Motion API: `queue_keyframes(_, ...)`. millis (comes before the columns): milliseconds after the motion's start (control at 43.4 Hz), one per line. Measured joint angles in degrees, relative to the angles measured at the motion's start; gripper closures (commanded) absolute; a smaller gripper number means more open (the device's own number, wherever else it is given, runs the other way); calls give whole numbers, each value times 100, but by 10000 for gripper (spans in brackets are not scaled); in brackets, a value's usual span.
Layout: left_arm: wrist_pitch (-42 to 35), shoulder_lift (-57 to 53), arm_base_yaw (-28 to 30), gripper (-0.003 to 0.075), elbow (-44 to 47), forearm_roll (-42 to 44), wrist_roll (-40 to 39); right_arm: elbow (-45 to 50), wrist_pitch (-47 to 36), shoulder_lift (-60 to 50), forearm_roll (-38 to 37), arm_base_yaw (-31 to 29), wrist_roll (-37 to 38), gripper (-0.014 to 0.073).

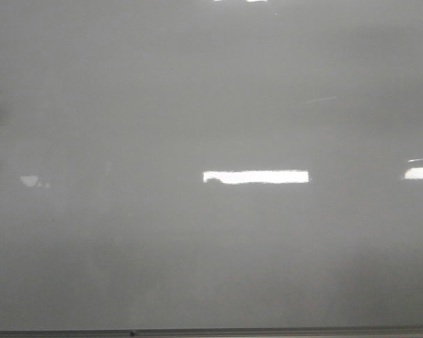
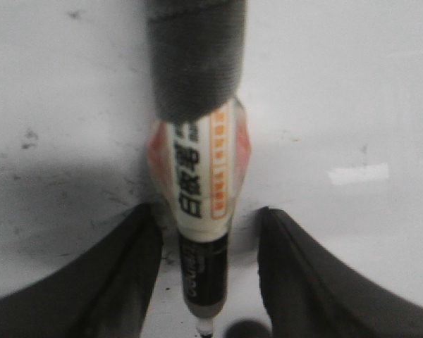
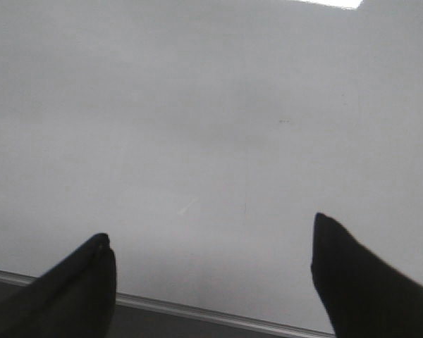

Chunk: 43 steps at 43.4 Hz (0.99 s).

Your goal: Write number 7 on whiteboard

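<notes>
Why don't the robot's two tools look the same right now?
The left tool has a white-labelled marker pen between its black fingers; the right tool has nothing between its own. The left tool's fingers sit close beside the pen; the right tool's are spread wide apart. Both point at the glossy grey-white whiteboard, which shows no number 7 yet.

A glossy grey whiteboard (image 1: 197,105) fills the view; bright glare patches (image 1: 256,177) show.

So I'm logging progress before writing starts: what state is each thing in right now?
whiteboard: blank, no digit visible, only glare patches.
marker: between the left gripper fingers, which look parted from it; uncapped, tip toward the board; contact cannot be told.
right gripper: open, empty, near the board's frame edge.
</notes>
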Motion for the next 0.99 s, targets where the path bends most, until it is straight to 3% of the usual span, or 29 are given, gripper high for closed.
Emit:
queue_keyframes(299,44,-3,0,655,0,0,0,0,-157,0,0,0,0,3)
queue_keyframes(461,520,-280,0,701,0,0,0,0,-201,0,0,0,0,3)
queue_keyframes(668,1687,-1136,-10,733,-99,-11,0,-367,78,0,0,0,0,3)
queue_keyframes(806,2881,-1561,-122,733,-493,-19,106,-688,503,0,0,0,0,3)
queue_keyframes(990,4542,-1684,-714,733,-1271,-444,916,-876,805,191,0,0,0,3)
